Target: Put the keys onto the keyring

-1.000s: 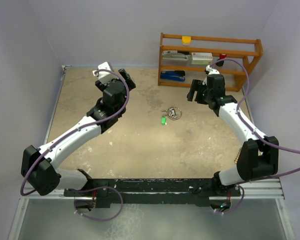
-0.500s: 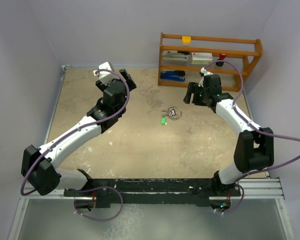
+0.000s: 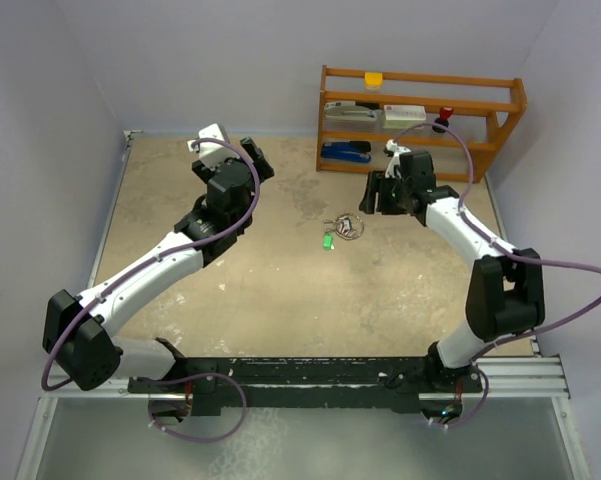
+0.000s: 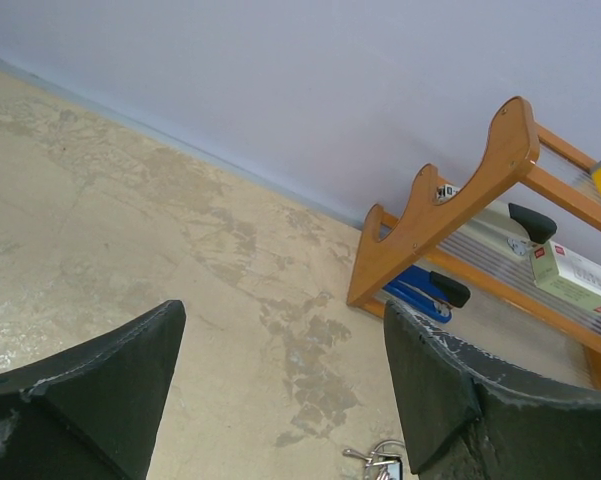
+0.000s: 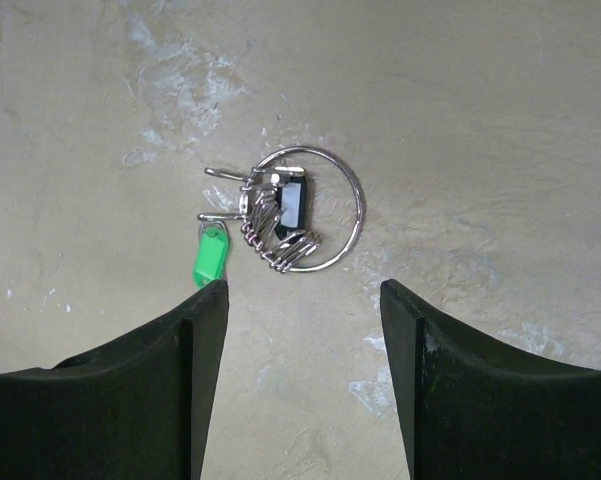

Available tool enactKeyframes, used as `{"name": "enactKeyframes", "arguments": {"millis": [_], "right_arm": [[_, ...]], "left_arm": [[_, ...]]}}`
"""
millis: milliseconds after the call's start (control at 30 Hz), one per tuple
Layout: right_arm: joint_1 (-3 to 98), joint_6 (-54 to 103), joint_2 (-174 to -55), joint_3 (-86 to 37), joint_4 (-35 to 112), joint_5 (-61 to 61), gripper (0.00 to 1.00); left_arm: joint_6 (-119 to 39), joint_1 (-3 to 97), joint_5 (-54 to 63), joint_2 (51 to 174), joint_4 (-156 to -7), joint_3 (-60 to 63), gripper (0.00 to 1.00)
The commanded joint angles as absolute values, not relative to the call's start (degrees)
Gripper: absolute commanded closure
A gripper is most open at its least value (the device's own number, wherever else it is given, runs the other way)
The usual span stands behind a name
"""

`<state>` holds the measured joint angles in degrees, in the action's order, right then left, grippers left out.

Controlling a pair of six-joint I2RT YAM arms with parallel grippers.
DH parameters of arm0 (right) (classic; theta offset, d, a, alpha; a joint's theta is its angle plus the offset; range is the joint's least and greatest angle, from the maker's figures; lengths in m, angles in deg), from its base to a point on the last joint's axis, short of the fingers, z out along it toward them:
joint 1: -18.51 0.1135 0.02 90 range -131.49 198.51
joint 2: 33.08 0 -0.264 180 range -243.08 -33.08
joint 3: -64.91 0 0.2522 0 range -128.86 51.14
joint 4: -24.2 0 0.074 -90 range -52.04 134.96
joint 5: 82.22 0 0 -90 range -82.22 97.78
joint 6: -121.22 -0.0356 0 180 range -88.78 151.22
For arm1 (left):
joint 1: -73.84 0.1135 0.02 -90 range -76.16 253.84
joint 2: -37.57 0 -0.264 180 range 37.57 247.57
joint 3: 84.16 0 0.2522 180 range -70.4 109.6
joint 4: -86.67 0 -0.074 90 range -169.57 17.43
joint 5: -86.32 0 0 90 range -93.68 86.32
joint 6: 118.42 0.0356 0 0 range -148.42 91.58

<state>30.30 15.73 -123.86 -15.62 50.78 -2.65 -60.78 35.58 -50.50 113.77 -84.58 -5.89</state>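
Observation:
The keyring (image 5: 361, 212), a thin silver wire ring, lies flat on the tabletop with a cluster of small silver keys (image 5: 273, 240) on it. A black-headed key (image 5: 291, 203) lies inside the ring. A green-headed key (image 5: 210, 257) lies at the cluster's left. In the top view the keyring (image 3: 349, 225) and the green key (image 3: 328, 241) lie at mid-table. My right gripper (image 5: 302, 290) is open and empty, above the table just right of the keys (image 3: 372, 192). My left gripper (image 4: 280, 312) is open and empty, raised far to the left (image 3: 255, 160); the keys show at its view's bottom edge (image 4: 378, 463).
A wooden rack (image 3: 420, 118) stands at the back right, holding a blue stapler (image 3: 345, 152), a white box (image 3: 404, 113) and small yellow and red items. Walls close the table on the left, back and right.
My right gripper has moved left, closer to the keys, staying open. The left arm and the keys have not moved.

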Motion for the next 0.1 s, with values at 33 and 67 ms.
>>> {"name": "enactKeyframes", "arguments": {"millis": [33,67], "right_arm": [[30.55,16.86,-123.69,-17.59,49.47,-4.22,0.35],[30.59,16.79,-123.62,-17.59,49.43,-4.11,0.35]], "left_arm": [[-60.83,35.94,-50.25,113.52,-86.38,-4.02,0.22],[-60.51,35.94,-50.19,113.44,-86.61,-4.11,0.22]]}}
